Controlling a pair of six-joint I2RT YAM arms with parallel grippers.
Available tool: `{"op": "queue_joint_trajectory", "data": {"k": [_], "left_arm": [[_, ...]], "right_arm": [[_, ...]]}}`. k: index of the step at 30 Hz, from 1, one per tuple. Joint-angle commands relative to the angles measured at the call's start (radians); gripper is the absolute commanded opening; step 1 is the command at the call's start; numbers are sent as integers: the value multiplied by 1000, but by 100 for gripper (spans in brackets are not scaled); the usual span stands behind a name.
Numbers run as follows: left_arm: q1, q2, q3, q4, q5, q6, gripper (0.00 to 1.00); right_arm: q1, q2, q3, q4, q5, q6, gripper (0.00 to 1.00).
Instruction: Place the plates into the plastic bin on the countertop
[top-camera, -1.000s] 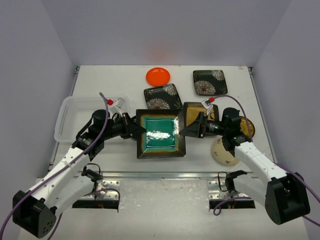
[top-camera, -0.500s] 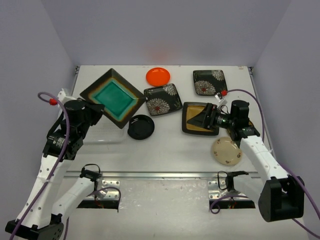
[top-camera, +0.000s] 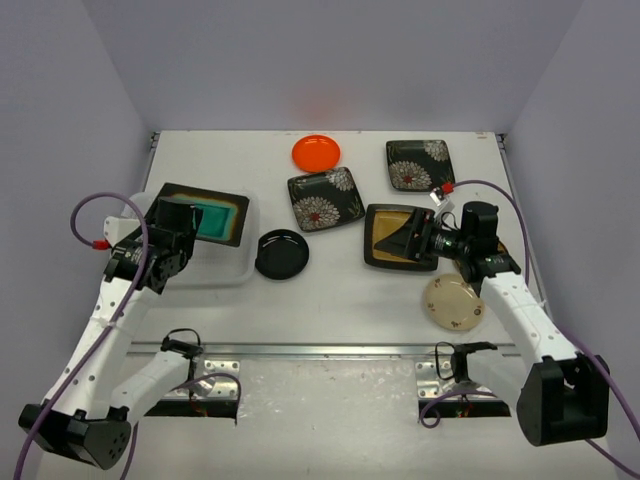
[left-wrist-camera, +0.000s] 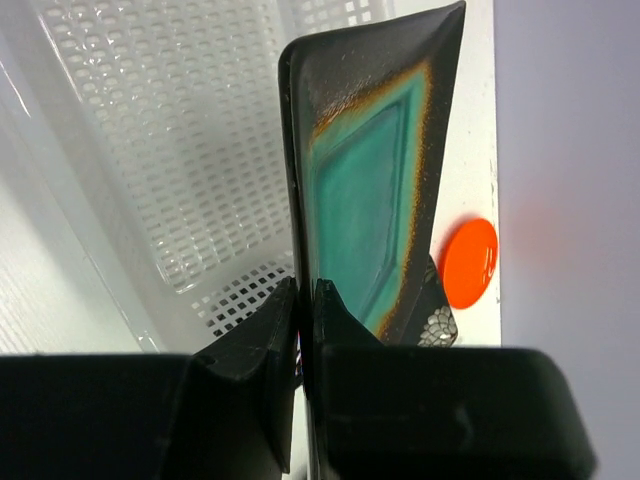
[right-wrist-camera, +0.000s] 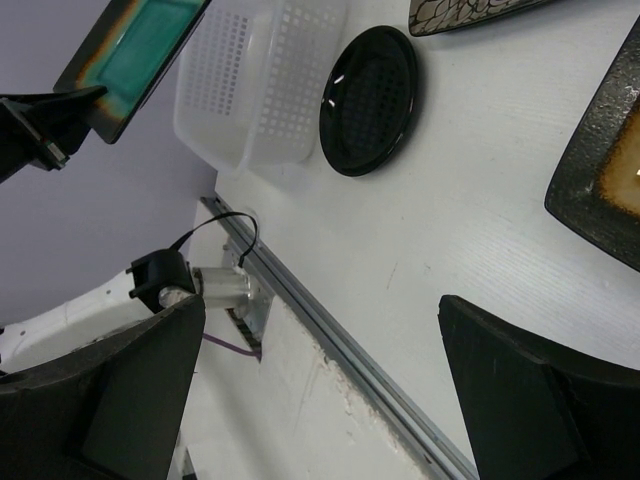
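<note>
Left wrist view: the left gripper (left-wrist-camera: 305, 305) has its jaws pressed onto the near rim of the teal square plate (left-wrist-camera: 370, 200), pinching it so that the plate stands out from the fingers edge-on, with the perforated floor of the plastic bin (left-wrist-camera: 150, 130) directly below. From above, the plate hangs tilted over the right end of the bin, whose long axis runs left to right across the countertop (top-camera: 340, 290). What remains appears to be a straight descent and a release, and the left arm is the only one near enough. The right gripper (top-camera: 408, 238) hovers with jaws spread wide and empty at the amber square plate (top-camera: 385, 222), well apart from the bin.
</note>
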Motion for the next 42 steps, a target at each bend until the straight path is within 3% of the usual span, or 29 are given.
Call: {"op": "queue_joint_trajectory", "data": {"k": [1, 15, 23, 26, 34, 42], "left_arm": [[22, -2, 10, 259, -64, -158, 0], [153, 26, -179, 337, -25, -189, 0], [319, 54, -329, 529, 113, -31, 3], [368, 64, -373, 582, 186, 6, 18], [377, 97, -370, 587, 249, 55, 96], [375, 28, -301, 493, 268, 134, 100]], "right_arm": [[-2, -39, 27, 3, -15, -24, 99], [-2, -69, 15, -19, -16, -22, 99], [-2, -100, 16, -54, 2, -35, 99], [-2, -87, 7, -37, 4, -23, 99], [4, -5, -4, -44, 90, -23, 99], [18, 30, 17, -122, 242, -55, 99]]}}
